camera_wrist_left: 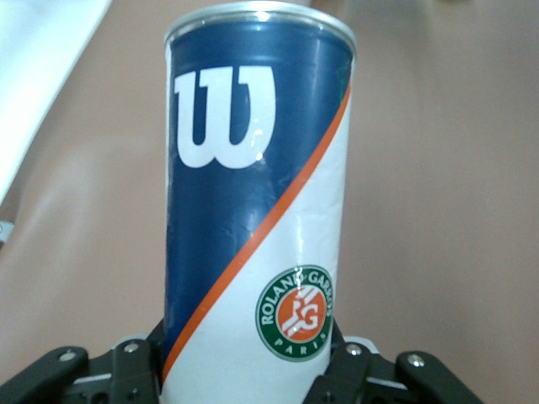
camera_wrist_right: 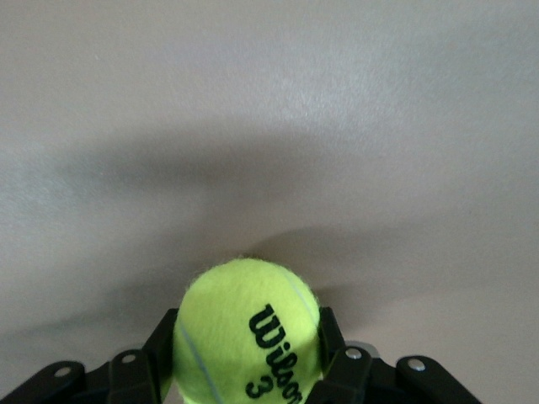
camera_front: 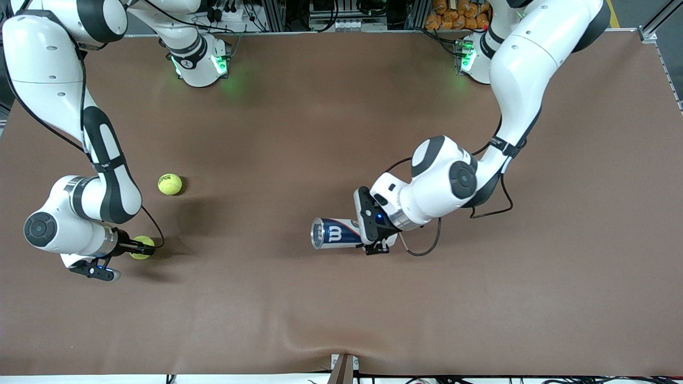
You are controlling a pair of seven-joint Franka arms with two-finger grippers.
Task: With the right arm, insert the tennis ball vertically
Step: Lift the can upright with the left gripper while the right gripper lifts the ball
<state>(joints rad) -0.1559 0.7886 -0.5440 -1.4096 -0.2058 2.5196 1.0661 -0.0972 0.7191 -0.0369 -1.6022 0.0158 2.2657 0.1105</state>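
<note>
A yellow-green tennis ball marked Wilson 3 sits low over the brown table at the right arm's end. My right gripper is shut on it, one black finger on each side. A blue, white and orange ball can is held on its side above the table's middle, its silver-rimmed mouth turned toward the right arm's end. My left gripper is shut on the can's white bottom end.
A second tennis ball lies loose on the table, farther from the front camera than the held one. A black cable loops below the left wrist. A bracket sticks up at the table's front edge.
</note>
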